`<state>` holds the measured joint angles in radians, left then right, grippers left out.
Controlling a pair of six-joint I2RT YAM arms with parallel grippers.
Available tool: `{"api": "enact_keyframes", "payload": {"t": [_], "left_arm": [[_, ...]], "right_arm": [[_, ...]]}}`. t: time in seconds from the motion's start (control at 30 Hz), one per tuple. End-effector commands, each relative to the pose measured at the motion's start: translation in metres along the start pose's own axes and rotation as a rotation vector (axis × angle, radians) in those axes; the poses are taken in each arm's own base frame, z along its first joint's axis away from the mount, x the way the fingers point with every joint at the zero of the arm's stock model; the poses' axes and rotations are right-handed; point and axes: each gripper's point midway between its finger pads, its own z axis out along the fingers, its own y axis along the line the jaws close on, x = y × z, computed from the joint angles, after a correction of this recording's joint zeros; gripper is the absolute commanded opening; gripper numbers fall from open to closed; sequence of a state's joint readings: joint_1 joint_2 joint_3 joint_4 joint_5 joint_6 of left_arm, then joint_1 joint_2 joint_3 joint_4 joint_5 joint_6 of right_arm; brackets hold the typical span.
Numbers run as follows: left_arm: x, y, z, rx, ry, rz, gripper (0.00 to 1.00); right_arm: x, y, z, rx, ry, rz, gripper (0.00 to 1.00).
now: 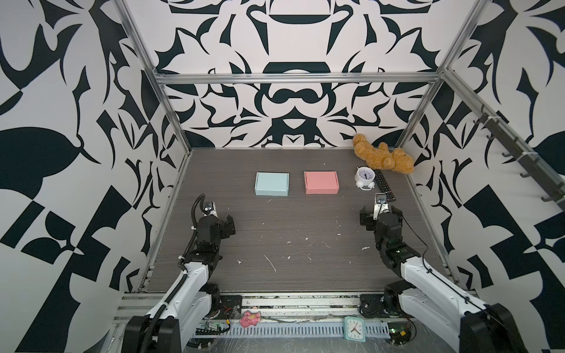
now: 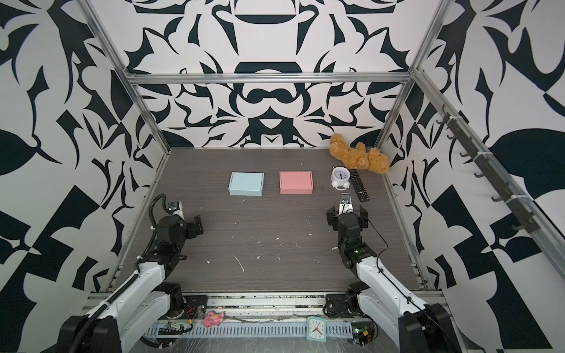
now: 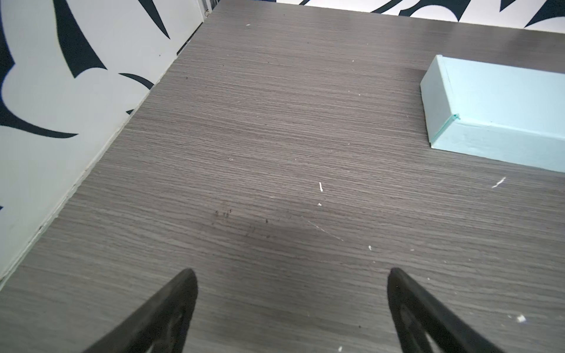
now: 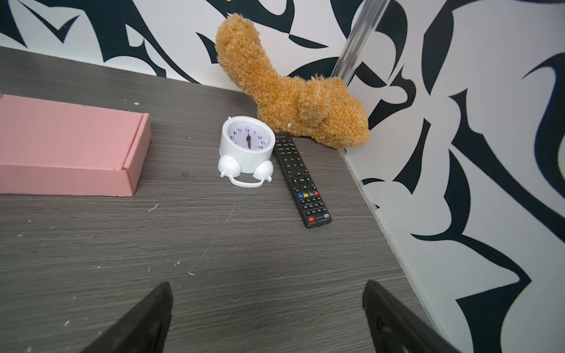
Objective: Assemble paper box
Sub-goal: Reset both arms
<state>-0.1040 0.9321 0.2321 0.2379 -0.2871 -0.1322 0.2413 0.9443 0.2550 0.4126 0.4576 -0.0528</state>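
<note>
Under me grey wood-grain table (image 1: 275,244). My left gripper (image 3: 292,270) and right gripper (image 4: 268,283) gape, empty. Pale blue cardboard box (image 1: 271,183) at 1 o'clock from left, nearer it. Pink cardboard box (image 1: 321,182) at 11 o'clock from right. Both long axes run 9-to-3.

Table (image 1: 290,238), grey wood-grain, flecked with white scraps: pale blue box (image 1: 271,183), closed and flat, lies beyond the left end effector (image 1: 224,224) and off to its right; pink box (image 1: 321,182), closed and flat, lies beyond the right end effector (image 1: 380,216) and off to its left, apart from the blue. Just beyond the right end effector: black remote (image 1: 383,185), white alarm clock (image 1: 365,178) just beside it, brown plush bear (image 1: 382,156) furthest, in the corner.
</note>
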Motion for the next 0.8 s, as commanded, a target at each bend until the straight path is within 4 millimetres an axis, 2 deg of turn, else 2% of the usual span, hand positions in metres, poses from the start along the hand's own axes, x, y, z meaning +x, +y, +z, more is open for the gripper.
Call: {"api": "enact_keyframes", "payload": {"t": [0.0,0.47,0.57,0.6,0.77], "left_arm": [[-0.031,-0.008,0.004,0.030,-0.092,0.005,0.99],[-0.055,-0.022,0.034,0.062,-0.170,0.033,0.99],[-0.062,-0.025,0.039,0.071,-0.191,0.040,0.99],[-0.056,-0.025,0.045,0.070,-0.171,0.052,0.99],[-0.063,-0.030,0.052,0.085,-0.207,0.082,0.99]], "right_arm": [[-0.025,0.001,0.007,-0.014,-0.102,0.078,0.99],[-0.007,0.013,0.051,-0.029,-0.085,0.101,0.99],[0.000,0.012,0.056,-0.026,-0.076,0.114,0.99],[0.002,0.011,0.058,-0.025,-0.073,0.117,0.99],[0.006,0.013,0.064,-0.029,-0.046,0.114,0.99]]}}
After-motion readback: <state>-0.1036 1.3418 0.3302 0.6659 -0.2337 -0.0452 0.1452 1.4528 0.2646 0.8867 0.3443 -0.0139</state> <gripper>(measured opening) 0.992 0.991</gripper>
